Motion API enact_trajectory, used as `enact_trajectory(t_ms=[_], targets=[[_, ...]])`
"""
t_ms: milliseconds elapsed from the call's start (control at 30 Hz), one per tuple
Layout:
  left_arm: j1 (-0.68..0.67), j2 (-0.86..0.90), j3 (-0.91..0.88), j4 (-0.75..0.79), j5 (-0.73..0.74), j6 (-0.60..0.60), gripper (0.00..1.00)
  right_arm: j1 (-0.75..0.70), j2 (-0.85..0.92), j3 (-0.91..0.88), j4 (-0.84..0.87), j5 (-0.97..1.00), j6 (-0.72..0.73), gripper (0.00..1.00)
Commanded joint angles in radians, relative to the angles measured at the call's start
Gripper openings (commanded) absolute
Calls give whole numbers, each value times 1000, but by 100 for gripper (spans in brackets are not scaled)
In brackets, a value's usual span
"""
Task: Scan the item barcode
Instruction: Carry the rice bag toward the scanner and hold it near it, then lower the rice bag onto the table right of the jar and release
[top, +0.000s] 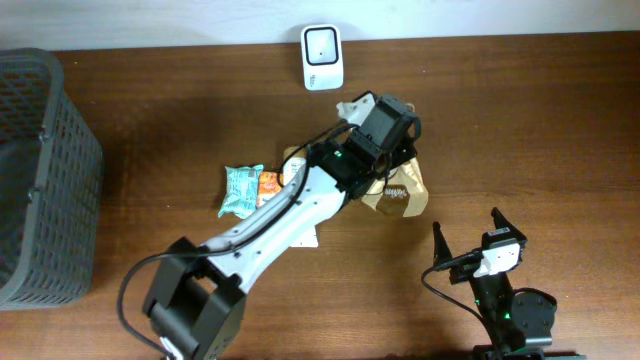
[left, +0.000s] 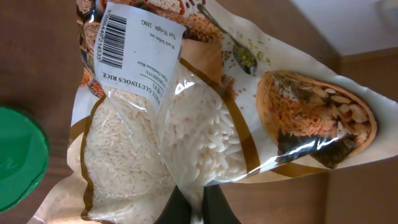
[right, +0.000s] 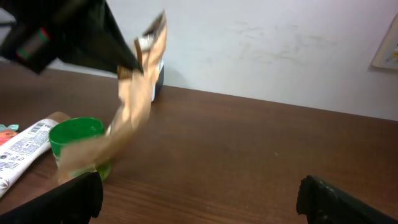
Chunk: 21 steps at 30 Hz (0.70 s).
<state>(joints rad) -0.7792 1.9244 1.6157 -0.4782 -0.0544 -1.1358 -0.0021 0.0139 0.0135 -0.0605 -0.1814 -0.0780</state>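
Note:
The item is a clear and brown bag of rice (left: 205, 124) with a white barcode label (left: 115, 40) near its top edge. My left gripper (left: 196, 208) is shut on an edge of the bag, its jaws pinching the plastic. Overhead, the left gripper (top: 385, 125) holds the rice bag (top: 402, 190) at the table's middle, just below the white scanner (top: 322, 56). In the right wrist view the bag (right: 134, 106) hangs from the black left gripper (right: 68, 31). My right gripper (top: 467, 228) rests open and empty at the front right, also seen wide apart as right gripper (right: 202, 202).
A teal packet (top: 240, 190) and an orange packet (top: 268, 185) lie left of the bag. A green-lidded cup (right: 78, 134) and a white tube (right: 22, 149) sit left of the hanging bag. A dark mesh basket (top: 40, 180) fills the left edge.

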Motion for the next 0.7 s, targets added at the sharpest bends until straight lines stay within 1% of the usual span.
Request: enact_trajectory(t_ms=[0, 100, 200, 333, 433, 500, 667], targets=[[-9, 26, 21, -49, 6, -37, 0, 2, -8, -8, -3, 2, 7, 98], [-8, 54, 21, -97, -11, -37, 0, 2, -8, -8, -3, 2, 7, 98], [-8, 58, 21, -160, -88, -38, 0, 2, -8, -8, -3, 2, 7, 98], [-8, 58, 21, -187, -93, -38, 0, 2, -8, -8, -3, 2, 7, 98], [-8, 58, 21, -243, -127, -33, 0, 2, -8, -8, -3, 2, 7, 98], [-8, 58, 21, -250, -130, 34, 0, 2, -8, -8, -3, 2, 7, 98], [-10, 58, 21, -256, -130, 42, 0, 2, -8, -8, -3, 2, 7, 98]])
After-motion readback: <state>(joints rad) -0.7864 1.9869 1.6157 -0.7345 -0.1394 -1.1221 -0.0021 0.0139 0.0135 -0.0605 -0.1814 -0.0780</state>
